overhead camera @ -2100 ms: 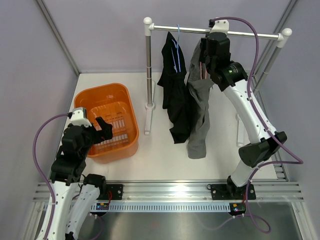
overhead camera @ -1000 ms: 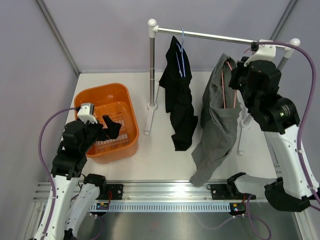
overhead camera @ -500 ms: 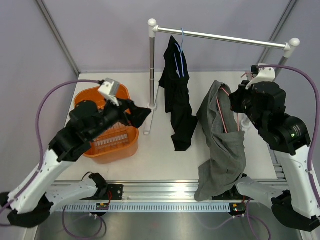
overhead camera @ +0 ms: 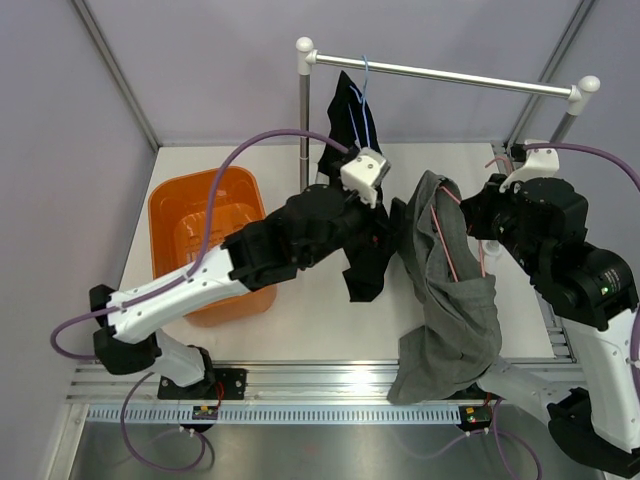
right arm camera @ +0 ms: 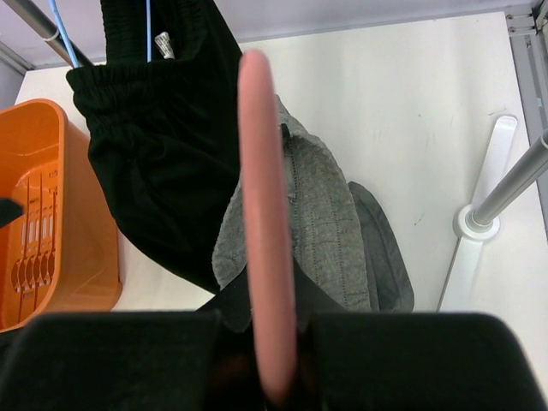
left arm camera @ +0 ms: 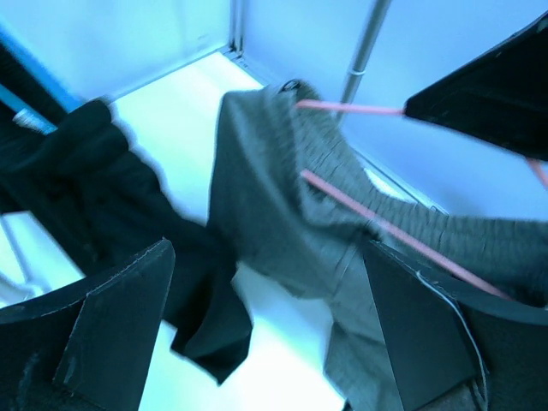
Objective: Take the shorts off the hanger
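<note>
Right hand (right arm camera: 261, 347), own camera: clamps the pink hanger (right arm camera: 259, 188), grey shorts (right arm camera: 324, 231) hung on it, black shorts (right arm camera: 154, 163) just left of it. Left wrist: gapes wide, left hand (left arm camera: 267, 248) near the hanger, holding nothing; risks catching the black pair instead, or tugging the hanger out of the grip. From above: shows pale table (overhead camera: 300, 320) beneath the hanger, rail (overhead camera: 450, 75) behind, orange basket (overhead camera: 175, 215) well left, plain walls (overhead camera: 200, 70) around.

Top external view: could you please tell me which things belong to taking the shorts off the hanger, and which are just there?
Job: grey shorts, pink hanger, right gripper shut on the pink hanger, open left gripper.
Just there: orange basket, clothes rail, black shorts, blue hanger.
</note>
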`<state>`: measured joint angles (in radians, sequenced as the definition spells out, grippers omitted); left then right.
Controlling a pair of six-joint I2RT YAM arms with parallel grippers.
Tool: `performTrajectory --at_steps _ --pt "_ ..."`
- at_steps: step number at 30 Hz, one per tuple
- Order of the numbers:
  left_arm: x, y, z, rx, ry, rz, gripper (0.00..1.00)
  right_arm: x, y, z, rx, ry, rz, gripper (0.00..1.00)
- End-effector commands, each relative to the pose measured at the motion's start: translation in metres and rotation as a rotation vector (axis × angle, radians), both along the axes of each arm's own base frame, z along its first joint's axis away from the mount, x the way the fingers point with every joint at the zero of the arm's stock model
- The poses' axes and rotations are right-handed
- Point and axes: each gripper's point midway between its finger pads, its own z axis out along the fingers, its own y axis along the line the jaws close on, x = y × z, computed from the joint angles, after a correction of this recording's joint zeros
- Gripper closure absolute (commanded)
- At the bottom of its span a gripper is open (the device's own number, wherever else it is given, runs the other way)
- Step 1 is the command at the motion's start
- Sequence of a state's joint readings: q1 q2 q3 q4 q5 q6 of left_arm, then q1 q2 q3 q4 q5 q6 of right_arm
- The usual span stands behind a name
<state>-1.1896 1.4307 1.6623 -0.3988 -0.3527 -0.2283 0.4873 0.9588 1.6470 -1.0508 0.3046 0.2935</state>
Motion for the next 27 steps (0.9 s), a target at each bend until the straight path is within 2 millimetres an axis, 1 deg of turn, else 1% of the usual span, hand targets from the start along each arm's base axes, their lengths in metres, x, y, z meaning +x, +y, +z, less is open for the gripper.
performTrajectory --at_steps 1,2,4,5,6,8,9,13,15,16,17,19,20,21,24,25,27 --pt "0.011 -0.022 0.042 -0.099 -0.1 0.042 0.04 -0.011 -0.001 0.013 0.036 -0.035 0.012 1.0" --pt "0.016 -0.034 0.03 -0.073 -0.097 0.047 0.04 -0.012 -0.002 0.014 0.037 -0.036 0.012 1.0" --pt "0.022 -0.045 0.024 -0.058 -0.102 0.059 0.05 -0.016 -0.004 0.016 0.039 -0.041 0.012 1.0" --pt "0.027 -0.055 0.017 -0.043 -0.102 0.063 0.05 -0.017 -0.005 0.017 0.039 -0.042 0.01 1.0" --pt "0.029 -0.059 0.014 -0.034 -0.103 0.062 0.05 -0.019 -0.006 0.018 0.039 -0.042 0.01 1.0" --pt "0.03 -0.07 0.015 -0.037 -0.104 0.047 0.06 -0.021 -0.008 0.017 0.032 -0.036 0.008 1.0" --pt "0.032 -0.078 0.004 -0.022 -0.092 0.042 0.06 -0.022 -0.008 0.019 0.034 -0.042 0.007 1.0" --pt "0.035 -0.089 -0.006 -0.018 -0.078 0.039 0.09 -0.025 -0.013 0.023 0.031 -0.052 -0.002 1.0" --pt "0.035 -0.092 -0.009 -0.012 -0.077 0.035 0.1 -0.026 -0.013 0.023 0.031 -0.051 -0.002 1.0" --pt "0.037 -0.097 -0.015 0.0 -0.074 0.032 0.11 -0.026 -0.013 0.023 0.033 -0.05 0.001 1.0" --pt "0.037 -0.099 -0.017 0.005 -0.075 0.03 0.11 -0.027 -0.012 0.024 0.032 -0.052 0.003 1.0" --pt "0.04 -0.102 -0.018 0.015 -0.077 0.032 0.16 -0.026 -0.013 0.022 0.029 -0.047 0.001 1.0" --pt "0.04 -0.102 -0.018 0.016 -0.08 0.034 0.19 -0.027 -0.013 0.023 0.028 -0.048 0.0 1.0" --pt "0.041 -0.102 -0.018 0.02 -0.086 0.033 0.29 -0.028 -0.014 0.024 0.033 -0.052 -0.001 1.0" --pt "0.044 -0.106 -0.021 0.037 -0.09 0.031 0.49 -0.028 -0.014 0.024 0.034 -0.05 -0.001 1.0" --pt "0.046 -0.106 -0.02 0.04 -0.089 0.034 0.64 -0.028 -0.014 0.024 0.032 -0.049 0.001 1.0" --pt "0.05 -0.108 -0.023 0.046 -0.083 0.034 0.77 -0.03 -0.014 0.025 0.034 -0.052 0.002 1.0"
